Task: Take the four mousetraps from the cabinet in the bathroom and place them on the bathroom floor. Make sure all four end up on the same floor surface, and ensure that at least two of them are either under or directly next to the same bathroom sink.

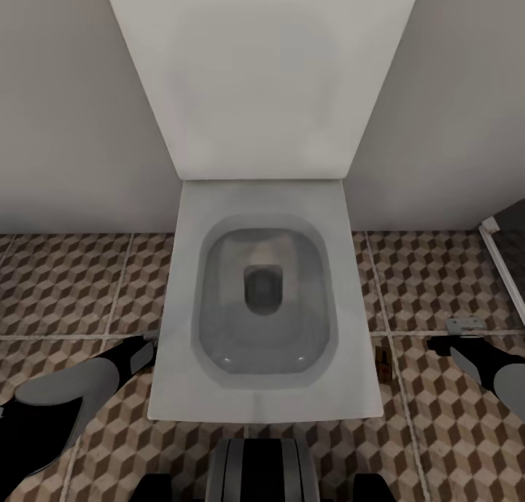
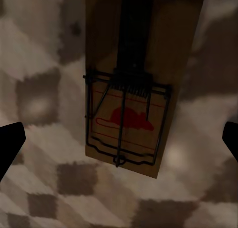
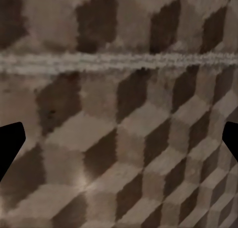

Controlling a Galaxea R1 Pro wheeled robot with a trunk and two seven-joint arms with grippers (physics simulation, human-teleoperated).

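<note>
The bathroom floor point(image 1: 65, 283), with its brown, beige and cream cube pattern and pale grout lines, is seen across the lower half of the head view, below plain grey walls point(image 1: 73, 108); a white toilet point(image 1: 266, 298) with a square rim and an open bowl is placed in the middle, with its tall cistern point(image 1: 262, 72) rising against the wall; part of a white frame point(image 1: 503, 261) is seen at the right edge; the left arm point(image 1: 65, 400) is lowered beside the toilet on its left side, and the right arm point(image 1: 488, 363) is lowered on its right side, well apart from the bowl; a small brown mousetrap point(image 1: 383, 362) is seen lying on the floor just beside the right edge of the toilet base; in the left wrist view a second mousetrap point(image 2: 136, 84), a tan board with a dark wire frame and a red mark, is seen lying flat on the tiles, between the two dark fingertips point(image 2: 11, 143) of the left tool point(image 2: 119, 143) but not touched by them, so this tool is spread wide and holds nothing; in the right wrist view the right tool point(image 3: 119, 141) is also spread wide over bare tiles and a grout line point(image 3: 119, 61).
</note>
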